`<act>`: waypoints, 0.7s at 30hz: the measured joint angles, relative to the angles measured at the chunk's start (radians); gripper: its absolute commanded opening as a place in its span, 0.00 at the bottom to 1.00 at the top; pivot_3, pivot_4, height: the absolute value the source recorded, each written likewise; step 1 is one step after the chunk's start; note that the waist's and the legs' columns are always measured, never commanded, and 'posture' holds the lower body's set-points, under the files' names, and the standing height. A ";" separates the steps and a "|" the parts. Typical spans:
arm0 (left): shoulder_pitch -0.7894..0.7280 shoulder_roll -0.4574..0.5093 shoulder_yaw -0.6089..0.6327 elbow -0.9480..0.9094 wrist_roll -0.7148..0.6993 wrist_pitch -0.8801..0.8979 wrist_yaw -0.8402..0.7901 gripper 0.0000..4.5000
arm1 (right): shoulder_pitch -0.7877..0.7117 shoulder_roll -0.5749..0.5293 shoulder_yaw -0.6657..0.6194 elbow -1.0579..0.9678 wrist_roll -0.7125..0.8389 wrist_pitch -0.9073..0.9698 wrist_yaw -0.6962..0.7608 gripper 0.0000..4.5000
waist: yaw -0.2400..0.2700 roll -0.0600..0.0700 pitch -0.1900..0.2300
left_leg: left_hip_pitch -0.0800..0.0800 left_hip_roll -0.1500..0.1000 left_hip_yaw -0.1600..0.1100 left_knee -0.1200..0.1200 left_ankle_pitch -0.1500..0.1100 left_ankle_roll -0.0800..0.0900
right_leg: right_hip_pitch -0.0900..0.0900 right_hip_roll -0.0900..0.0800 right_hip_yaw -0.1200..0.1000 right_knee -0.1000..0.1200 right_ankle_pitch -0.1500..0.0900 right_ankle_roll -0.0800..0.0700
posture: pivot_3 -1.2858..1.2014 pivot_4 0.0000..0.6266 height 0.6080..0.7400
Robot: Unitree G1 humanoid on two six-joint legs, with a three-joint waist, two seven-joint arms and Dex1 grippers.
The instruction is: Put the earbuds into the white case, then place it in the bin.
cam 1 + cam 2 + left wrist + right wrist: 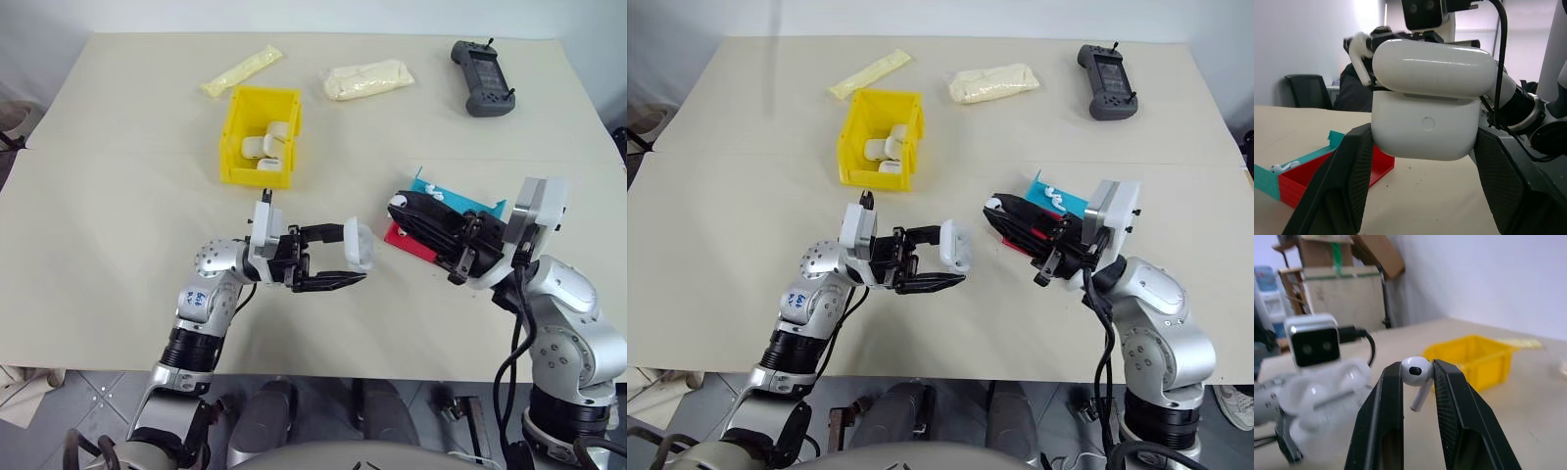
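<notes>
1. My left gripper is clamped on the white case, lid flipped open, held above the table.
2. The bin sits beyond that gripper, well apart, with white pieces inside.
3. My right gripper pinches one earbud at its fingertips, close beside the case.
4. Behind that gripper, a second earbud lies in the red and teal tray.
</notes>
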 measured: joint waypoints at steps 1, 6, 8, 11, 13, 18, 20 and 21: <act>0.000 0.000 0.000 0.000 0.000 0.004 0.004 0.61 | -0.002 0.003 0.007 0.001 0.005 -0.006 -0.004 0.11 | -0.001 0.000 0.000 | 0.000 0.000 0.000 0.000 0.000 0.000 | 0.000 0.000 0.000 0.000 0.000 0.000 | 0.52 0.24 1.00; 0.000 0.000 0.001 -0.006 -0.005 0.031 0.014 0.61 | -0.006 0.007 0.065 0.003 0.027 -0.041 -0.009 0.11 | -0.003 0.000 0.000 | 0.000 0.000 0.000 0.000 0.000 0.000 | 0.000 0.001 0.000 0.000 0.000 0.000 | 0.52 0.24 1.00; 0.000 0.001 0.001 -0.008 -0.012 0.045 0.015 0.61 | 0.000 0.009 0.085 0.000 0.034 -0.050 -0.010 0.11 | -0.003 0.000 0.000 | 0.000 0.000 0.000 0.000 0.000 0.000 | 0.000 0.000 0.000 0.000 0.000 0.000 | 0.52 0.24 1.00; 0.000 0.001 0.014 -0.011 -0.026 0.060 0.022 0.61 | 0.020 0.009 0.108 -0.008 0.044 -0.064 -0.016 0.11 | -0.002 0.000 0.000 | 0.000 0.000 0.000 0.000 0.000 0.000 | 0.000 0.000 0.000 0.000 0.000 0.000 | 0.52 0.24 1.00; 0.000 -0.001 0.018 -0.011 -0.029 0.063 0.027 0.61 | 0.030 0.008 0.109 -0.010 0.047 -0.072 -0.021 0.11 | -0.002 0.000 0.000 | 0.000 0.000 0.000 0.000 0.000 0.000 | 0.000 0.000 0.000 0.000 0.000 0.000 | 0.52 0.24 1.00; -0.003 -0.011 0.018 -0.011 -0.029 0.056 0.032 0.61 | 0.054 -0.002 0.112 -0.010 0.047 -0.091 -0.026 0.11 | -0.002 0.000 0.000 | 0.000 0.000 0.000 0.000 0.000 0.000 | 0.000 0.001 0.000 0.000 0.000 0.000 | 0.52 0.24 1.00; -0.005 -0.013 0.018 -0.011 -0.029 0.053 0.032 0.61 | 0.054 -0.007 0.115 -0.010 0.048 -0.092 -0.027 0.11 | -0.002 0.000 0.000 | 0.000 0.000 0.000 0.000 0.000 0.000 | 0.000 0.001 0.000 0.000 0.000 0.000 | 0.52 0.24 1.00; -0.005 -0.013 0.018 -0.011 -0.029 0.053 0.032 0.61 | 0.055 -0.008 0.117 -0.009 0.048 -0.093 -0.027 0.11 | -0.002 0.000 0.000 | 0.000 0.000 0.000 0.000 0.000 0.000 | 0.000 0.001 0.000 0.000 0.000 0.000 | 0.52 0.24 1.00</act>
